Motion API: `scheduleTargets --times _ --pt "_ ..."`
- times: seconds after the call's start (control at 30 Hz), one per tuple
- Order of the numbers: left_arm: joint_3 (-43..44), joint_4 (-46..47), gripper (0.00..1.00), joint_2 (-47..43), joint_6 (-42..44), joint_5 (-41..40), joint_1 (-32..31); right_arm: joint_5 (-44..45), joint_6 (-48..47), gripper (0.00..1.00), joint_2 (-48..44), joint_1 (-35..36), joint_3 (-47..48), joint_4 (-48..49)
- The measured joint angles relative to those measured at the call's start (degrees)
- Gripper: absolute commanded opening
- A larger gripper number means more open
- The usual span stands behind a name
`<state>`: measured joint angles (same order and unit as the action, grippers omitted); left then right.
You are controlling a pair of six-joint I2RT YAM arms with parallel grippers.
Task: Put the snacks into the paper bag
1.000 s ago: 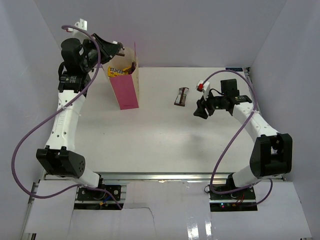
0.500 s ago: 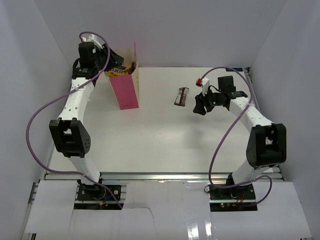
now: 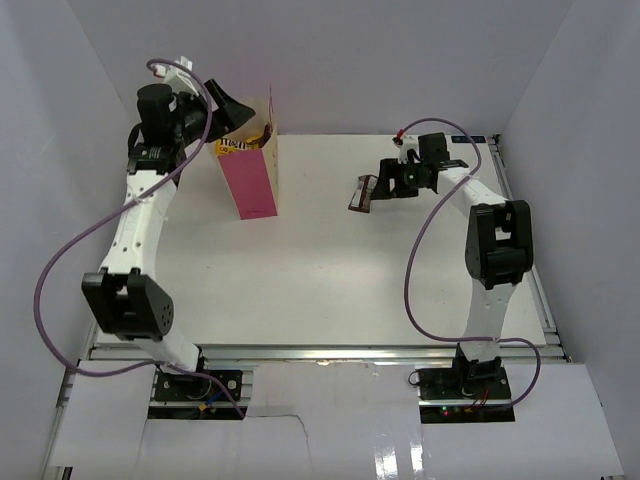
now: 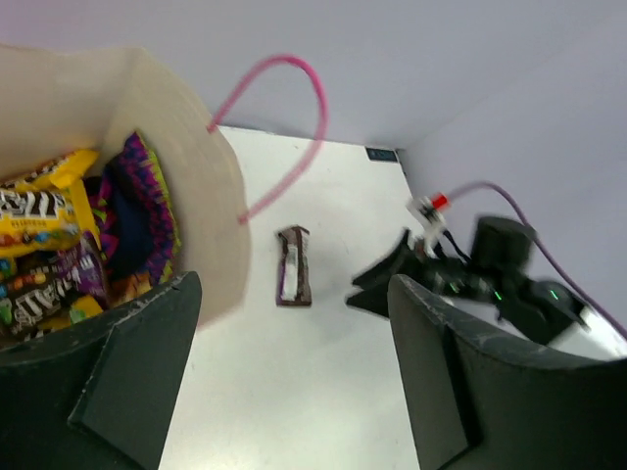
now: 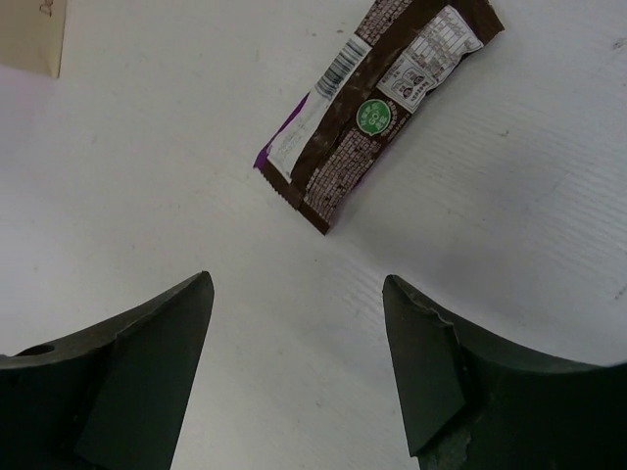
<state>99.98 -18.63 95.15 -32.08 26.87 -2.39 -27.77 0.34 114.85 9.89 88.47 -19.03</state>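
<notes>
The paper bag point(image 3: 252, 178), pink-sided with a cream wall point(image 4: 201, 206) and a thin pink handle point(image 4: 294, 108), stands upright at the back left. Snacks lie inside it: yellow packets point(image 4: 37, 211) and a blue-purple pack point(image 4: 137, 196). My left gripper point(image 3: 238, 112) hangs open just above the bag's mouth with nothing between its fingers point(image 4: 127, 372). One dark brown bar point(image 3: 362, 192) lies flat on the white table, label side up point(image 5: 382, 108). My right gripper point(image 3: 385, 183) sits open just right of that bar, its fingertips point(image 5: 201, 284) a short way from the near end of the wrapper.
White walls close the table on the left, back and right. The bag's cream corner point(image 5: 34, 34) shows beyond the bar in the right wrist view. The right arm's purple cable point(image 3: 420, 250) loops over the right half of the table.
My left gripper went from shut to wide open over the bag's mouth. The right arm reached back and left until its gripper came beside the brown bar, jaws spreading wider.
</notes>
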Motion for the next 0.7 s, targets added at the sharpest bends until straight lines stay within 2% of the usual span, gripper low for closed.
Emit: scheduleTargets --times 0.13,0.3,0.4,0.47,0.53,0.63,0.7 --pt "-14.0 3.6 0.96 -15.3 1.1 2.2 0.0 0.6 7.2 0.76 5.7 0.7 4.0 1.2" --pt "-32.8 7.7 0.98 -36.7 -1.1 3.1 0.0 4.6 10.5 0.75 12.8 2.8 11.3 1.7" --pt "-41.4 8.6 0.98 -44.5 -3.6 3.2 0.0 9.9 11.3 0.75 16.1 4.7 14.6 2.8" --pt "-45.1 8.6 0.98 -46.6 -5.2 3.1 -0.1 13.4 11.5 0.73 17.5 5.7 15.5 3.4" --pt "-48.0 8.3 0.98 -47.5 -6.7 2.9 0.0 16.7 11.8 0.68 18.0 6.7 16.0 4.2" --pt "-50.9 7.7 0.98 -47.4 -8.6 2.5 0.0 20.8 12.6 0.54 18.1 7.8 16.1 4.4" --pt "-52.0 7.3 0.98 -47.4 -9.9 2.6 0.0 21.7 12.7 0.41 18.1 8.0 15.6 4.8"
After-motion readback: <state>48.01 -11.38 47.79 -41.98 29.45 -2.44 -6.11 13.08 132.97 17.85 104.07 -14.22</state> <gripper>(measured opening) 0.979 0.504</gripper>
